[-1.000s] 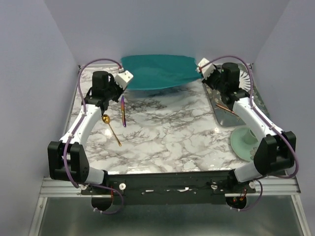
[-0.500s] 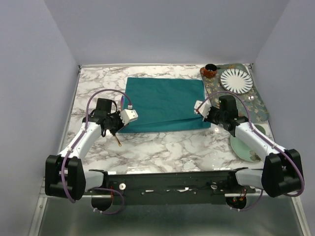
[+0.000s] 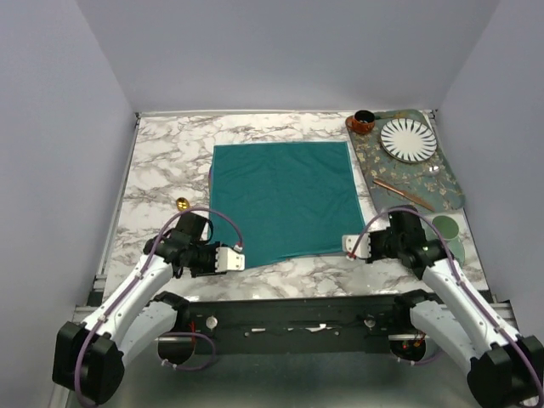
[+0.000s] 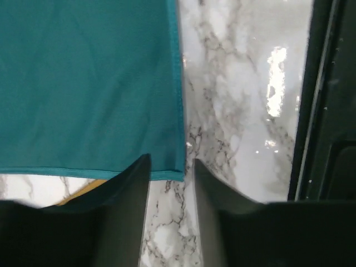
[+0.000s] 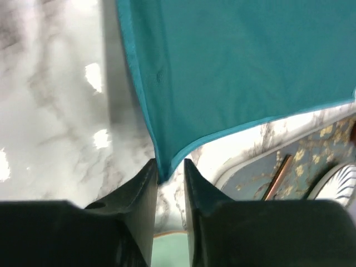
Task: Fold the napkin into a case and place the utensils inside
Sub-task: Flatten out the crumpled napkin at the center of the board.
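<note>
The teal napkin [image 3: 282,197] lies spread flat in the middle of the marble table. My left gripper [image 3: 240,258] sits at its near left corner. In the left wrist view the jaws [image 4: 169,167] stand open, with the napkin [image 4: 89,83] corner lying flat between the tips. My right gripper [image 3: 347,246] is at the near right corner, also open [image 5: 168,167]. That corner of the napkin [image 5: 233,61] hangs between the tips and brushes one finger [image 5: 146,189]. Of the utensils, a gold round bowl [image 3: 182,204] shows left of the cloth, and a gold strip [image 4: 83,190] peeks from under its edge.
A floral tray [image 3: 449,183] at the back right carries a striped white plate [image 3: 408,140] and copper-pink sticks [image 3: 404,191]. A small brown cup [image 3: 364,122] stands at its far corner. A pale green saucer [image 3: 452,235] lies beside my right arm.
Both arms drew the napkin's near edge toward the front and laid the cloth flat. Both grippers, shut on the corners before, have opened. The cloth now covers part of the utensils.
</note>
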Controlling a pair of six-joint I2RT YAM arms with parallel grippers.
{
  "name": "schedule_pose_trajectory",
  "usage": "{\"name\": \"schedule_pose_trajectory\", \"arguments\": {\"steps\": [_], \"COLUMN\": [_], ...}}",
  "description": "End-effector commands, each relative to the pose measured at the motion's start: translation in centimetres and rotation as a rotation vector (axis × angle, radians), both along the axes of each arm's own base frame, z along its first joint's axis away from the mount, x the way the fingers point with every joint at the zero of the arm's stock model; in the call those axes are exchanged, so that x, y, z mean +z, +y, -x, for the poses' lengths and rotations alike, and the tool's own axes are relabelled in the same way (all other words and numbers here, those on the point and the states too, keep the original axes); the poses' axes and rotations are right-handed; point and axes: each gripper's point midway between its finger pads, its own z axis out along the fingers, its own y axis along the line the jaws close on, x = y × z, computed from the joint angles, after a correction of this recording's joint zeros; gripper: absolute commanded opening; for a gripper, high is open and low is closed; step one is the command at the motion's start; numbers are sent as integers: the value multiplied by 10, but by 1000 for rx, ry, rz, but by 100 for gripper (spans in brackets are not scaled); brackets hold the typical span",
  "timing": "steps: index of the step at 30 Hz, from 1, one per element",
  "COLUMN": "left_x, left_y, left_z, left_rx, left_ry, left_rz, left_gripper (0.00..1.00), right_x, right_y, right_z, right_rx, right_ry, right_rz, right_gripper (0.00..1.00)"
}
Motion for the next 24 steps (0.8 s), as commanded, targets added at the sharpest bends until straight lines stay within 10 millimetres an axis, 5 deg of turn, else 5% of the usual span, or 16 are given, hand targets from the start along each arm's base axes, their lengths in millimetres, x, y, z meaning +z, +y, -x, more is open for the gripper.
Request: {"name": "schedule_pose_trajectory", "arguments": {"steps": [1, 3, 8, 9, 12, 13, 15, 16, 19, 20, 22, 23, 24], "left_x": [2, 14, 56, 55, 66, 69, 82, 88, 111, 118, 134, 137, 144], "left_y": [-1, -4, -15, -19, -38, -41, -44, -43, -27, -22, -4, -2, 4], "left_z": [23, 22, -1, -4, -27, -37, -71, -84, -154, -171, -225, -240, -270], "left_rx": [-142, -143, 41, 60, 178, 218, 357, 405, 641, 689, 835, 870, 908], "left_ry": [-59, -107, -83, -38, 49, 71, 149, 168, 179, 162, 92, 76, 45], "left_rz": [-35, -24, 36, 38, 127, 151, 239, 268, 360, 382, 445, 467, 499], "left_gripper": [61, 70, 63, 63, 61, 61, 61, 61, 59, 59, 59, 62, 62], "right_x": [-25, -18, 6, 27, 31, 63, 63, 95, 106, 136, 124, 148, 130], "right_y": [0, -1, -8, -7, -1, 9, 23, 33, 38, 35, 34, 30, 28], "right_z": [65, 71, 55, 39, 15, -6, -25, -50, -98, -125, -160, -187, -206], "right_rx": [297, 312, 124, 66, -149, -252, -325, -395, -541, -573, -681, -716, -769], "right_ry": [43, -20, -2, -21, 194, 202, 356, 334, 387, 326, 396, 345, 382], "right_rz": [96, 90, 49, 32, -31, -117, -155, -238, -319, -375, -418, -473, -463], "right_gripper": [78, 95, 98, 97, 94, 94, 94, 94, 93, 92, 89, 88, 87]}}
